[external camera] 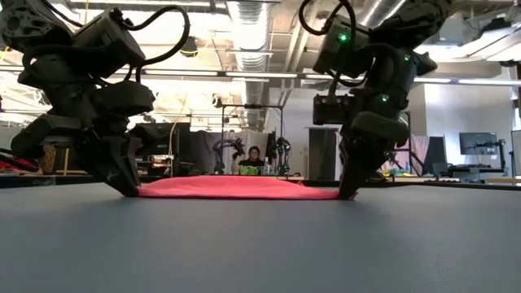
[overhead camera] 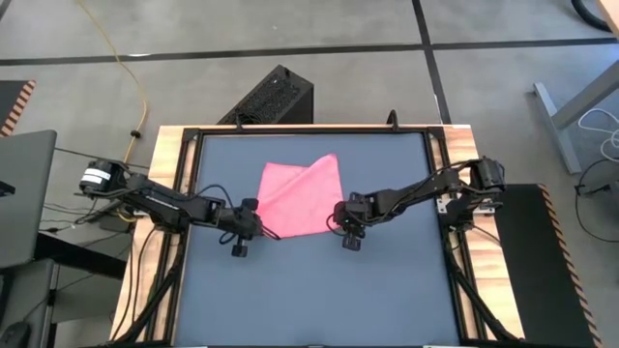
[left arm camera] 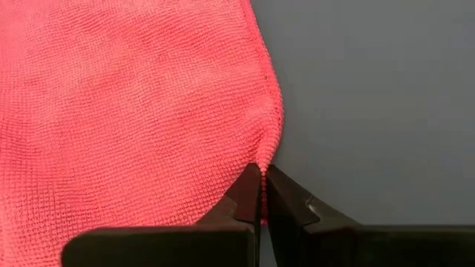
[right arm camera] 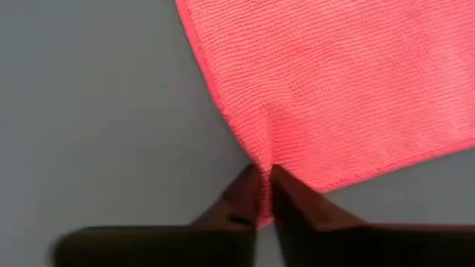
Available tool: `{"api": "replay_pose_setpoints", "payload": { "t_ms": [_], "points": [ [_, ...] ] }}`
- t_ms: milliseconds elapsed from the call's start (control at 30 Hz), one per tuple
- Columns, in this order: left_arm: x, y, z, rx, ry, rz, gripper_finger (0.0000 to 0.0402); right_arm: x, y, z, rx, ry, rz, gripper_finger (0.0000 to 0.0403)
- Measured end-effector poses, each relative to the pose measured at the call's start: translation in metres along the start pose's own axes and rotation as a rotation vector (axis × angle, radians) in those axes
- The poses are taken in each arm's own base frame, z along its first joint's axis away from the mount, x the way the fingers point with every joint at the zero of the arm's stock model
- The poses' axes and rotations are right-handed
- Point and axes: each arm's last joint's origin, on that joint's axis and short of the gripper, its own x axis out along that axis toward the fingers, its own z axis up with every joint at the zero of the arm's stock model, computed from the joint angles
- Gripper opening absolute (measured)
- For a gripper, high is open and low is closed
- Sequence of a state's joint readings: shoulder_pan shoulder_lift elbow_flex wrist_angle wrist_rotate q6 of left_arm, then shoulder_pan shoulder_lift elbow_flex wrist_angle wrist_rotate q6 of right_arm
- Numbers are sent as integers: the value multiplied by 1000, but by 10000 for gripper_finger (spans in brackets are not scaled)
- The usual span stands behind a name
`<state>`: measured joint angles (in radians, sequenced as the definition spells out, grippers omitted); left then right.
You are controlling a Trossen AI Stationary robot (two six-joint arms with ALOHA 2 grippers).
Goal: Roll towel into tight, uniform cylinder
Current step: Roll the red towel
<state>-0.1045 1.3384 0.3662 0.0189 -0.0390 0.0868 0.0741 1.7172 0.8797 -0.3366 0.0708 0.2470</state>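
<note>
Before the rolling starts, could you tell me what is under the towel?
Only the tabletop shows around the towel, which lies flat on it. Anything beneath is covered. The left gripper and right gripper pinch its near edge.

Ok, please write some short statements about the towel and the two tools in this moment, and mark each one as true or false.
1. The left tool is shut on the edge of the towel. True.
2. The right tool hangs open, high above the table. False: it is shut on the towel's edge, down at the tabletop.
3. The towel is already rolled into a cylinder. False: it lies flat, not rolled.
4. In the low view, both tools reach down to the tabletop at the towel's two ends. True.
</note>
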Motion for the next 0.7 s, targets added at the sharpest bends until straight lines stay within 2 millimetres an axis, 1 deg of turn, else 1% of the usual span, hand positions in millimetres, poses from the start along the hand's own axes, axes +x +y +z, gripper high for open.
{"api": "replay_pose_setpoints", "payload": {
  "t_ms": [33,67,167,233,400,567,633,700],
  "points": [
    [-1,0,0,-1,-7,-13,0,-1,1,1,2,3,3,20],
    [-2,-1,1,-1,-15,-30,0,-2,2,2,9,9,6,16],
    [-9,-2,5,-8,-60,-87,0,-11,9,5,53,68,41,25],
    [-16,-3,7,-12,-91,-138,0,-20,18,8,51,119,83,25],
    [-36,-8,16,-7,-217,-214,0,-49,46,23,53,168,206,13],
    [-51,-11,21,-32,-297,-229,0,-73,70,40,41,119,274,16],
    [-54,-10,22,-50,-313,-213,0,-81,74,45,31,91,257,16],
    [-57,-9,22,-62,-320,-171,0,-87,72,52,32,52,199,16]
  ]
}}
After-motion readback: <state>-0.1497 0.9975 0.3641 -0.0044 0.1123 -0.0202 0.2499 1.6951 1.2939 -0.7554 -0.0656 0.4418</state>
